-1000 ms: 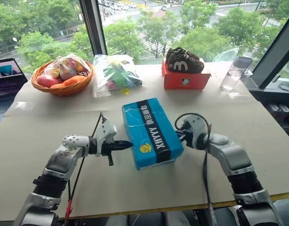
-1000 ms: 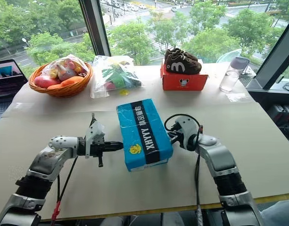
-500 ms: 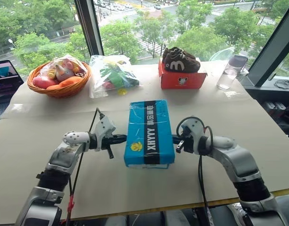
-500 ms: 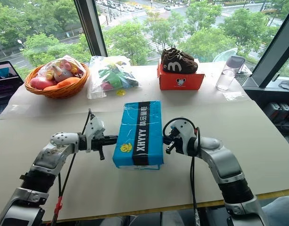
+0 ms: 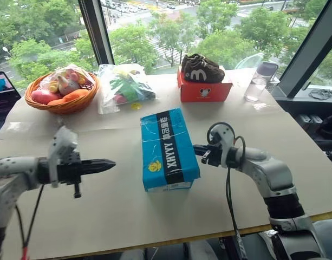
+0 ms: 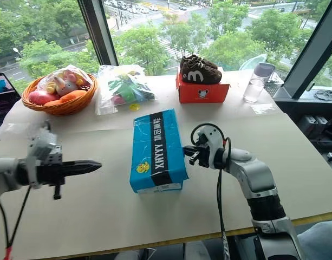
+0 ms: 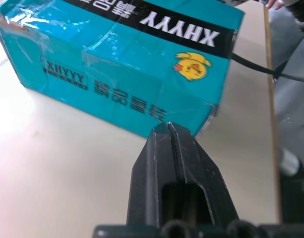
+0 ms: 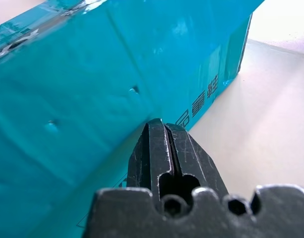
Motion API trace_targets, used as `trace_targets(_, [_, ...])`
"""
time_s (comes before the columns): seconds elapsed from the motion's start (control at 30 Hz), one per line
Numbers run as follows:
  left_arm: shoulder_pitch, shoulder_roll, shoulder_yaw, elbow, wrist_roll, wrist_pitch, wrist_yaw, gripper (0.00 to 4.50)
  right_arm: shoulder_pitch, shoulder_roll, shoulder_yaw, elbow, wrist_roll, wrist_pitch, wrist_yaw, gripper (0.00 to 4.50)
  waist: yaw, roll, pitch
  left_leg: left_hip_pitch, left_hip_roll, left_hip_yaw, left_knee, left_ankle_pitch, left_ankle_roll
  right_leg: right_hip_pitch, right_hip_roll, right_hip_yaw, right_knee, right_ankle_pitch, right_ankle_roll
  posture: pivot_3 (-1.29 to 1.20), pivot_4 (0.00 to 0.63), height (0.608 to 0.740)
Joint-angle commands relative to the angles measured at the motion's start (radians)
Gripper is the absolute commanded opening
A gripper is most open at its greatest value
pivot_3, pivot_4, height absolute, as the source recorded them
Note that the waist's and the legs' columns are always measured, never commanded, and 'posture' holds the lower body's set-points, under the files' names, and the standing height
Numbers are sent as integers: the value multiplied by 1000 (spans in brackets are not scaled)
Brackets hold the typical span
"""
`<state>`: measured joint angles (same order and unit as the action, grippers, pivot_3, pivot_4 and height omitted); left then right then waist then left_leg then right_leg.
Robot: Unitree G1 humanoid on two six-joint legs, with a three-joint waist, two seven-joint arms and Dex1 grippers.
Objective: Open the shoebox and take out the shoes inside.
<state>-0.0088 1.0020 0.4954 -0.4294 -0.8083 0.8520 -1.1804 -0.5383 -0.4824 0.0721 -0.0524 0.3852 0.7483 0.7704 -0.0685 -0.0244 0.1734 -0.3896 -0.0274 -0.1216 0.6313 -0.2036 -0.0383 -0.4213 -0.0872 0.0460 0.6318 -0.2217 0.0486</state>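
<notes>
- The bright blue shoebox [image 5: 168, 149] lies closed on the middle of the table [image 5: 101, 211], lid up, its black stripe with white lettering running lengthwise and a small yellow sticker [image 5: 154, 166] near the robot's end.
- The box sits slightly askew, one short end facing the table's near edge, the other pointing toward the window.
- The right gripper [image 5: 197, 150] has its fingers [image 8: 164, 144] clenched together, empty, with the tips at the box's right long side; the right wrist view shows them right against the blue wall, though actual contact cannot be confirmed.
- The left gripper [image 5: 112, 162] hangs above the table well apart from the box's left side, its fingers [image 7: 174, 158] pressed shut on nothing and pointing toward the box.
- In the left wrist view the box's long side with its printed lettering and the yellow sticker on the lid sit ahead of the closed fingertips.
- At the table's far side, a smaller red box [image 5: 204, 91] carries a pair of dark brown shoes [image 5: 201, 69] with a white logo.
- To its left lies a clear plastic bag [image 5: 122, 86] of colourful items, and farther left a wicker basket [image 5: 59, 93] holds bright toys.
- A clear cup [image 5: 254, 89] stands at the far right corner, near the window frame.
- An open laptop [image 5: 2, 92] shows at the left edge.
</notes>
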Motion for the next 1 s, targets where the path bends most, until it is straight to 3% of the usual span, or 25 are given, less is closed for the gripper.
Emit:
trace_targets(0.03, [84, 21, 214, -103, -121, 91, 1, 0, -44, -7, -4, 9, 7, -33, 35, 8, 0, 0, 0, 0, 0, 0, 0, 0, 0, 0, 0, 0, 0, 0, 0, 0, 150, 740])
trace_targets(0.33, [120, 10, 359, -136, -241, 119, 76, 0, -88, -34, 8, -25, 67, -42, 191, 8, 1, 0, 0, 0, 2, 0, -1, 0, 0, 0, 1, 0, -1, 0, -1, 0, 150, 740])
trace_targets(0.73, [121, 11, 272, -124, -224, 67, 119, 0, -174, 7, -30, 39, 94, -29, 177, 8, 1, 0, 0, 1, 6, 3, -1, 0, 0, -1, 6, 3, -1, 1, -4, 0, 150, 740])
trace_targets(1.0, [110, 21, 251, -114, -220, 51, 125, 0, -250, 25, 50, -10, 59, -3, 166, 8, -1, 0, 0, 2, 8, 3, -2, 0, 0, -2, 9, 5, -1, 2, -4, 0, 150, 740])
